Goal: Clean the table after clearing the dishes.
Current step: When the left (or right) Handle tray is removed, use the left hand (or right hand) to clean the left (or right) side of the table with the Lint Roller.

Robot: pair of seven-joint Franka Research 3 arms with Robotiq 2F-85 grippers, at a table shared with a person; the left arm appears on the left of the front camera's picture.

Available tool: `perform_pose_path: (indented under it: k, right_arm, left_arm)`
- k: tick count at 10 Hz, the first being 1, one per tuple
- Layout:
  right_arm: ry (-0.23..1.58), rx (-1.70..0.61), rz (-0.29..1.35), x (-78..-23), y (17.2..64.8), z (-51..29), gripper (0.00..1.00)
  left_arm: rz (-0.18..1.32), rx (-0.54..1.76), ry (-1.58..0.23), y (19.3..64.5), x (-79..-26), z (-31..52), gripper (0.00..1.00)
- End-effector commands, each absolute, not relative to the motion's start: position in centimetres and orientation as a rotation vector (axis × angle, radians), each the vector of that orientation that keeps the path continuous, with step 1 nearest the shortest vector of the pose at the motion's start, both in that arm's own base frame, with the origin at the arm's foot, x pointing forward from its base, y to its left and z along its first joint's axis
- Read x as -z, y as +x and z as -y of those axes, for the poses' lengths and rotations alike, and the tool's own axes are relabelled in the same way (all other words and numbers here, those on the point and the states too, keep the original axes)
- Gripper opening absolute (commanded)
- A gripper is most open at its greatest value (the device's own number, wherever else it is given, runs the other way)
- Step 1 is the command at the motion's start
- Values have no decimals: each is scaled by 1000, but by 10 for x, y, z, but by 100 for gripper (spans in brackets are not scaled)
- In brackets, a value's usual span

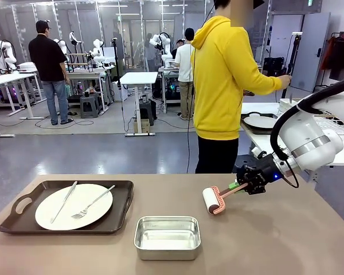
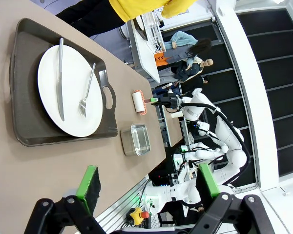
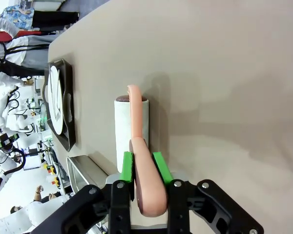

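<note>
The tan table (image 1: 286,240) carries a dark tray (image 1: 23,220) at its left. On the tray lies a white plate (image 1: 74,205) with a knife (image 1: 64,201) and a fork (image 1: 93,202). My right gripper (image 1: 239,185) is shut on the pink handle of a lint roller (image 1: 211,200), whose white roll rests on the tabletop right of centre. In the right wrist view the green pads (image 3: 128,168) clamp the handle above the roller (image 3: 132,131). My left gripper (image 2: 146,185) hangs open high over the table, looking out across it.
A small steel pan (image 1: 167,236) stands at the front middle of the table. A person in a yellow hoodie (image 1: 223,86) stands behind the far edge, turned away. Their hand is held out by a black pole.
</note>
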State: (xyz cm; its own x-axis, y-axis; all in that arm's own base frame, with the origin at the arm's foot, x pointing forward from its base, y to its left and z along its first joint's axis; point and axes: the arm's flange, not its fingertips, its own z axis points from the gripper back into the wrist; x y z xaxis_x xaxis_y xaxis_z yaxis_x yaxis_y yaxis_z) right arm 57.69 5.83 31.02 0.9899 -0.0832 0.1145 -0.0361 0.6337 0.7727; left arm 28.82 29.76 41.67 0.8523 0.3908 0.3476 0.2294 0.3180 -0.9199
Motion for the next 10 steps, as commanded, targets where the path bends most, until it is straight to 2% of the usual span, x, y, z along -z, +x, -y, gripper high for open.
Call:
perform_pose_path:
  k: [1, 8, 9, 10]
  right_arm:
    - [780, 47, 186, -294, 570, -53, 22]
    - [789, 116, 234, -289, 550, 6, 22]
    - [785, 133, 238, -291, 549, 16, 19]
    - [769, 145, 242, -293, 547, 28, 3]
  left_arm:
    - [586, -109, -1262, 286, -419, -299, 100]
    - [586, -109, -1262, 286, -419, -299, 100]
    - [586, -109, -1262, 286, -419, -299, 100]
    - [586, -109, -1262, 286, -419, -299, 100]
